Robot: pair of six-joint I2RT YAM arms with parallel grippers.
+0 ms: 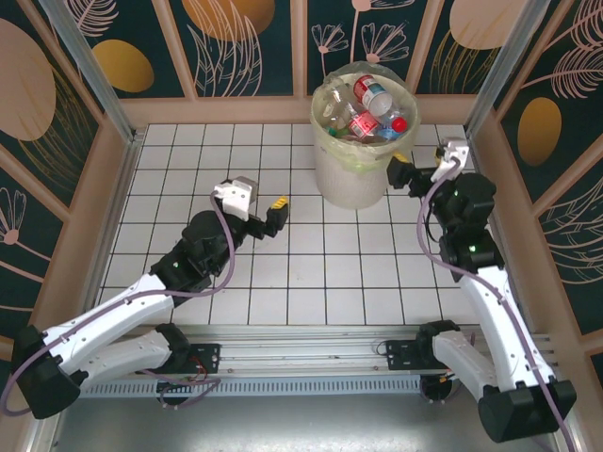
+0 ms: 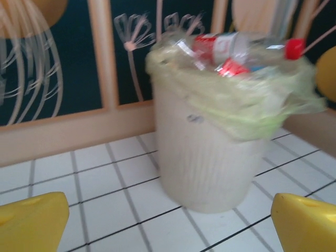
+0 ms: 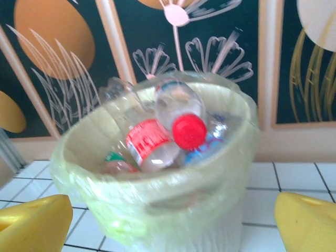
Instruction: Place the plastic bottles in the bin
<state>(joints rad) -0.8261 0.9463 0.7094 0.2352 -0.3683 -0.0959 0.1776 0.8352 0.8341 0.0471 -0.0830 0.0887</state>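
Bin heaped full, both arms empty-handed
From above, we see the plastic bottles (image 1: 369, 108) piled in the bin (image 1: 344, 184) at the far edge of the tiled table (image 1: 283, 273), with floral walls (image 1: 254, 47) around. Left wrist: the left gripper (image 2: 168, 226) is spread and empty; the top bottle (image 2: 236, 46) could roll off if bumped. Right wrist: the right gripper (image 3: 168, 226) is likewise wide apart and might snag the bag (image 3: 157, 210).

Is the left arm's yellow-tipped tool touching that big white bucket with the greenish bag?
Apart. The top external view shows bare white tiles between the left tool and the big round white plastic bin; the left wrist view shows the same gap.
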